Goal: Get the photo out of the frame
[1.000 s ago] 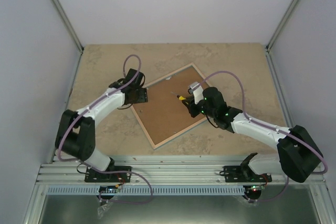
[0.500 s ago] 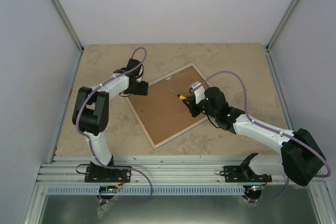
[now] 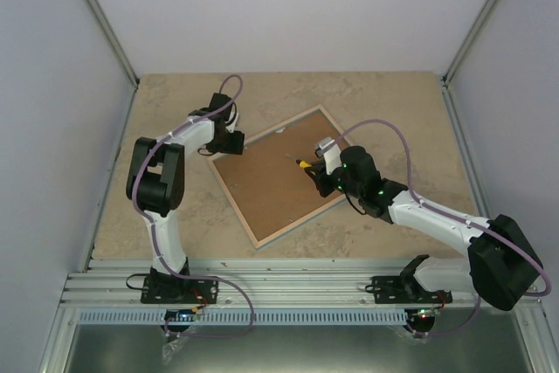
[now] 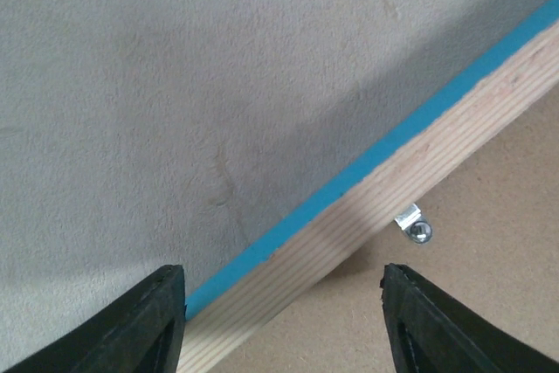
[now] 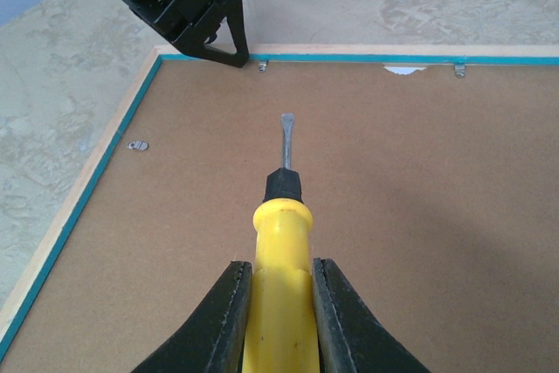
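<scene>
I see the thin turquoise-blue rectangular picture frame (image 3: 262,188) lying back-up near the middle of the beige stone-patterned counter (image 3: 393,111), turned so its corners point diamond-wise. Its brown backing board faces up, edged in pale wood. The photo does not show from this side.

My right end effector (image 5: 279,268) is pinching the yellow plastic-handled flat-blade screwdriver (image 5: 281,207) by the handle. It holds the tool well above the backing board. The steel blade points toward the frame's far edge and ends short of a small silver metal retaining tab (image 5: 264,65) there. The blade tip does not touch the board. Two more tabs show in the right wrist view, one further along that same edge and one on the left side.

My left end effector (image 4: 281,270) is spread wide, straddling the frame's edge close to a corner. One finger (image 4: 157,321) is over bare counter and the other is over the brown board, with a tab just beside it. I cannot tell if either finger touches down.
</scene>
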Tool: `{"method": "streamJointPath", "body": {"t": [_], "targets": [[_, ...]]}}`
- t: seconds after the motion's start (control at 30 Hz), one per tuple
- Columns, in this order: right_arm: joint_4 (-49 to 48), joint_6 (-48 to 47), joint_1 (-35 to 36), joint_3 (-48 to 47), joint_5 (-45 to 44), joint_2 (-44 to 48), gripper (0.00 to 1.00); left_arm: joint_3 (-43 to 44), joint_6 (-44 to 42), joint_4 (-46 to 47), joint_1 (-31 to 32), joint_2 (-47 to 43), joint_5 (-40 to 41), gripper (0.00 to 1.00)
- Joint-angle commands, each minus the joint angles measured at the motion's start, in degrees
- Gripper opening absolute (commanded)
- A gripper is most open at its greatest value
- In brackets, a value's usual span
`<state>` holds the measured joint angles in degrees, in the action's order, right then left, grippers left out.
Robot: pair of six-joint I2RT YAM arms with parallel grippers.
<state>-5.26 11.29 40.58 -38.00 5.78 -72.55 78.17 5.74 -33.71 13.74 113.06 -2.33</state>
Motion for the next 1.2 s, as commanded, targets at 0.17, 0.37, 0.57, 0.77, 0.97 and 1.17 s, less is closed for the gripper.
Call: {"method": "streamJointPath", "body": {"t": [0.17, 0.37, 0.57, 0.77, 0.97, 1.17], "targets": [[-0.55, -0.26, -0.31, 0.38, 0.31, 1.12, 0.01, -0.39, 1.03, -4.09, -0.03, 1.08, -3.85, 0.5], [-0.78, -0.15, -0.31, 0.47, 0.55, 1.1, 0.01, -4.73, 4.11, -4.4, -0.03, -1.57, -6.6, 0.49], [-0.86, -0.23, -0.32, 0.29, 0.7, 0.84, 0.0, -10.5, 7.21, -4.57, 0.66, -6.66, -10.11, 0.51], [-0.99, -0.29, -0.32, 0.09, 0.78, 0.66, 0.0, -12.76, 8.42, -5.22, 2.96, -11.06, -9.78, 0.54], [-1.07, -0.53, -0.28, -0.3, 1.73, 0.31, 0.01, -10.02, 7.2, -6.21, 3.05, -9.84, -6.72, 0.64], [-0.75, -0.57, -0.3, -0.17, 1.58, 0.72, 0.0, -7.05, 5.51, -7.63, 3.05, -5.81, -4.34, 0.65]]}}
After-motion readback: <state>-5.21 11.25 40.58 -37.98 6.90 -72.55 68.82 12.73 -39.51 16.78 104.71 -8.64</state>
